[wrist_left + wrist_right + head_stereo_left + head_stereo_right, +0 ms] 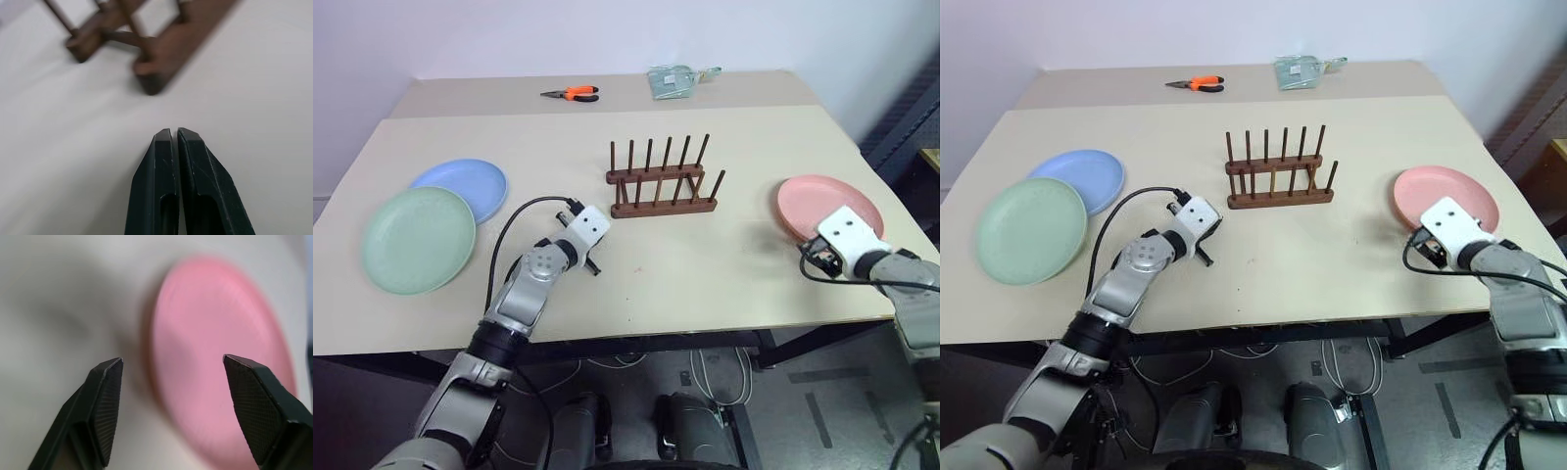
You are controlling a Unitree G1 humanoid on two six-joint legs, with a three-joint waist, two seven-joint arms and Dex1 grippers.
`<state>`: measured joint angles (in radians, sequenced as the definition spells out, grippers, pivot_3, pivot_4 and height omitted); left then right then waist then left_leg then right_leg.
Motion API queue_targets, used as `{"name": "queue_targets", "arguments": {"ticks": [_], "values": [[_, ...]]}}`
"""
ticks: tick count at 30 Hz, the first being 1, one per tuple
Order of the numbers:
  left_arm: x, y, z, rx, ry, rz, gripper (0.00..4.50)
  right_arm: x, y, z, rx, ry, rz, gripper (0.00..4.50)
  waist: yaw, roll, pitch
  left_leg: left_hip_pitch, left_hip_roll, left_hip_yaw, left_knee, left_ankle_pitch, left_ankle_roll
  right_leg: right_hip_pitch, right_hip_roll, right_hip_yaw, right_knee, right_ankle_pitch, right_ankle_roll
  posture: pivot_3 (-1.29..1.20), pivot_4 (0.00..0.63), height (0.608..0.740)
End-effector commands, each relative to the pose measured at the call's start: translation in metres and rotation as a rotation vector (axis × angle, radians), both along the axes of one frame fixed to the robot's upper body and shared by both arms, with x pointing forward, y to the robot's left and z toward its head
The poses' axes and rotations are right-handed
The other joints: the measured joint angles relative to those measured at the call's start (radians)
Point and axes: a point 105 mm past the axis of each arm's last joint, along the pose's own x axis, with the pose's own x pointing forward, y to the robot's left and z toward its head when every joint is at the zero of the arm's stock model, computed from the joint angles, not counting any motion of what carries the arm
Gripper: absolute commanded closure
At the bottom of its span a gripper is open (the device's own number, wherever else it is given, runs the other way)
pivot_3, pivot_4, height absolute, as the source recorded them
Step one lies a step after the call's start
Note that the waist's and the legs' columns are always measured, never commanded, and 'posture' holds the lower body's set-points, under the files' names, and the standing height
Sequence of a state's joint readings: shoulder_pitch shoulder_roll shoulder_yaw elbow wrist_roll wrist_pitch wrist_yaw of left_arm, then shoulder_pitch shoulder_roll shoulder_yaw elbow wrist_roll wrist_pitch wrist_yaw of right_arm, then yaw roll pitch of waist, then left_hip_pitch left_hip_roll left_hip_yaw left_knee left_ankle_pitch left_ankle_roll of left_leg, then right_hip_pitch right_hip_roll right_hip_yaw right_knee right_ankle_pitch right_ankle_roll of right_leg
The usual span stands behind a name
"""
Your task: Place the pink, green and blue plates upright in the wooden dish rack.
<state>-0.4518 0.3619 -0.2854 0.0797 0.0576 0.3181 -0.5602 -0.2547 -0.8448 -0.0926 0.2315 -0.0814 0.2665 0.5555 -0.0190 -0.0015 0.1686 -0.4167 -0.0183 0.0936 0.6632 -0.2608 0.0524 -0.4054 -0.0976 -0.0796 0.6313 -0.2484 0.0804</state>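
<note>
Right gripper [171,367] spread wide at near rim of pink plate [829,203] lying flat at table's right: straddle rim squarely before pinching, then carry left to wooden dish rack [663,182].

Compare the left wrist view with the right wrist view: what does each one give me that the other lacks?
Left wrist view: the end of the wooden dish rack, no plate in the part shown, ahead of the shut left gripper. Right wrist view: the pink plate lying flat, with the right gripper open and poised above its near edge, gripping nothing. Shared: the pale table underneath, and a pair of black gripper fingers rising from the bottom.
</note>
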Motion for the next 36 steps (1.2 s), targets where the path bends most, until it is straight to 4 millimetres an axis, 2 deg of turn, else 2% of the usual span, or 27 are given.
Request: {"name": "queue_targets", "arguments": {"ticks": [1,2,3,7,8,11,13,15,18,20,22,24,27,36], "values": [[-0.036,-0.036,0.023,-0.1,0.016,-0.273,4.32,0.015,-0.006,0.005,-0.049,-0.049,-0.022,1.5,0.002,0.0,0.0,0.0,0.0,0.0,0.0,0.0,-0.001,0.0,0.0,0.0,0.0,0.0,0.0,0.0,0.15,0.74],[-0.041,-0.039,0.027,-0.109,0.014,-0.3,4.32,0.019,-0.008,0.004,-0.051,-0.051,-0.032,1.67,0.004,0.0,0.001,0.0,0.0,0.0,0.001,-0.001,-0.001,0.0,-0.001,0.0,0.0,0.0,0.0,0.0,0.15,0.74],[-0.042,-0.04,0.031,-0.116,0.009,-0.314,4.32,0.022,-0.008,0.003,-0.05,-0.05,-0.033,2.03,0.006,0.0,0.001,-0.001,0.0,0.0,0.001,-0.001,-0.002,0.0,-0.001,0.0,0.0,0.0,0.0,0.0,0.15,0.74],[-0.041,-0.037,0.036,-0.12,0.003,-0.301,4.32,0.032,-0.005,0.006,-0.068,-0.066,-0.009,4.06,0.008,0.002,0.001,-0.002,0.0,0.0,0.001,0.0,0.001,-0.001,0.0,-0.001,-0.001,0.0,-0.001,0.0,0.15,0.74],[-0.04,-0.035,0.036,-0.116,0.001,-0.294,4.32,0.034,-0.004,0.009,-0.065,-0.078,-0.005,4.45,0.008,0.002,0.001,-0.002,0.0,0.0,0.001,0.0,0.001,-0.001,0.0,-0.001,-0.001,0.0,0.0,0.0,0.15,0.74],[-0.039,-0.032,0.034,-0.11,0.009,-0.281,4.32,0.036,-0.002,0.021,-0.09,-0.125,0.022,4.45,0.008,0.002,0.001,-0.003,0.0,0.0,0.001,0.0,0.001,-0.001,0.0,-0.001,-0.001,0.0,0.0,0.0,0.15,0.74],[-0.04,-0.028,0.033,-0.106,0.008,-0.27,4.32,0.04,0.012,0.056,-0.017,-0.244,0.085,4.45,0.007,0.003,0.002,-0.003,0.0,0.0,0.001,0.0,0.001,-0.001,0.001,-0.001,-0.001,0.0,0.0,0.0,0.15,0.74],[-0.04,-0.024,0.034,-0.114,0.009,-0.255,4.32,0.04,0.036,0.106,0.19,-0.398,0.168,4.45,0.006,0.006,0.004,-0.003,0.0,0.0,0.002,0.0,0.001,-0.001,0.001,-0.001,-0.001,0.0,0.0,0.0,0.15,0.74],[-0.039,-0.019,0.036,-0.127,0.013,-0.246,4.32,0.023,0.075,0.182,0.664,-0.513,0.351,4.45,0.0,0.01,0.006,-0.003,0.0,0.001,0.002,0.001,0.001,-0.002,0.001,-0.001,0.0,0.0,0.0,0.0,0.15,0.74],[-0.039,-0.018,0.038,-0.139,0.018,-0.25,4.32,0.004,0.1,0.214,0.862,-0.51,0.519,4.45,0.007,0.01,0.006,-0.003,0.001,0.0,0.002,0.001,0.001,-0.003,0.001,-0.001,0.001,0.0,0.0,0.0,0.15,0.74],[-0.039,-0.018,0.042,-0.163,0.018,-0.26,4.32,-0.008,0.117,0.234,1.039,-0.466,0.64,4.45,0.015,0.009,0.006,-0.005,0.001,-0.004,0.002,0.0,0.001,-0.002,0.001,-0.005,0.0,0.0,0.0,0.0,0.15,0.74],[-0.04,-0.018,0.047,-0.19,0.022,-0.273,4.32,-0.008,0.129,0.239,1.136,-0.403,0.672,4.45,0.021,0.008,0.005,-0.007,0.001,-0.006,0.002,0.0,0.002,-0.002,0.0,-0.006,-0.002,0.0,0.0,0.0,0.15,0.74],[-0.042,-0.019,0.05,-0.212,0.023,-0.282,4.32,0.001,0.139,0.234,1.237,-0.32,0.666,4.45,0.025,0.008,0.005,-0.008,-0.002,-0.005,0.003,-0.002,0.004,-0.002,-0.003,-0.006,-0.002,0.0,0.0,0.0,0.15,0.74],[-0.046,-0.019,0.048,-0.217,0.03,-0.267,4.32,0.033,0.145,0.215,1.35,-0.175,0.575,4.45,0.022,0.009,0.006,-0.011,-0.003,-0.003,0.002,-0.002,0.005,-0.006,-0.004,-0.006,-0.002,0.0,0.0,0.0,0.15,0.74]]}}
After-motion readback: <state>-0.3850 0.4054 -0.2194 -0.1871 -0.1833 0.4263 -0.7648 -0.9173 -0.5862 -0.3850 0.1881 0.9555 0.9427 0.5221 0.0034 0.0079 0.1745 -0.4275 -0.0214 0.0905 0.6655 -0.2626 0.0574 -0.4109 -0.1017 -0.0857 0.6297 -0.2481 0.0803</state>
